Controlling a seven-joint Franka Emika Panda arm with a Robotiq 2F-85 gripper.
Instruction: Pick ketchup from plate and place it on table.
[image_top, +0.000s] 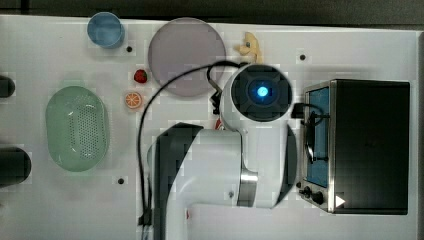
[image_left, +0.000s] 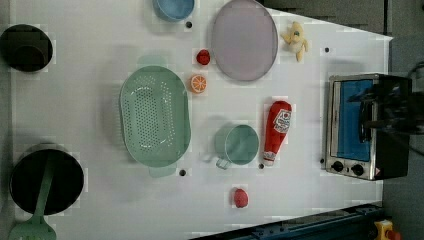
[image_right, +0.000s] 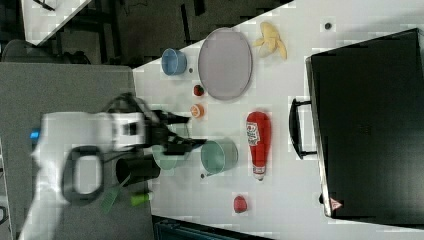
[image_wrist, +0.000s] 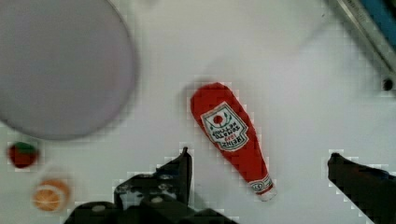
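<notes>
The ketchup (image_wrist: 231, 133), a red bottle with a white label, lies flat on the white table (image_top: 350, 45). It lies between the green mug and the toaster oven (image_left: 276, 131) (image_right: 258, 142). The pale lilac plate (image_top: 186, 55) (image_left: 244, 39) (image_right: 225, 62) (image_wrist: 56, 65) holds nothing and stands apart from the bottle. My gripper (image_wrist: 259, 158) hangs open above the bottle's cap end, one finger on each side, not touching it. In the top view the arm covers the bottle.
A toaster oven (image_top: 360, 145) stands at the top view's right. A green perforated bowl (image_top: 77, 127), blue cup (image_top: 105, 29), strawberry (image_top: 140, 76), orange slice (image_top: 133, 100) and banana (image_top: 249, 45) surround the plate. A green mug (image_left: 239, 144) and a pinkish-red lump (image_left: 240, 197) lie near the bottle.
</notes>
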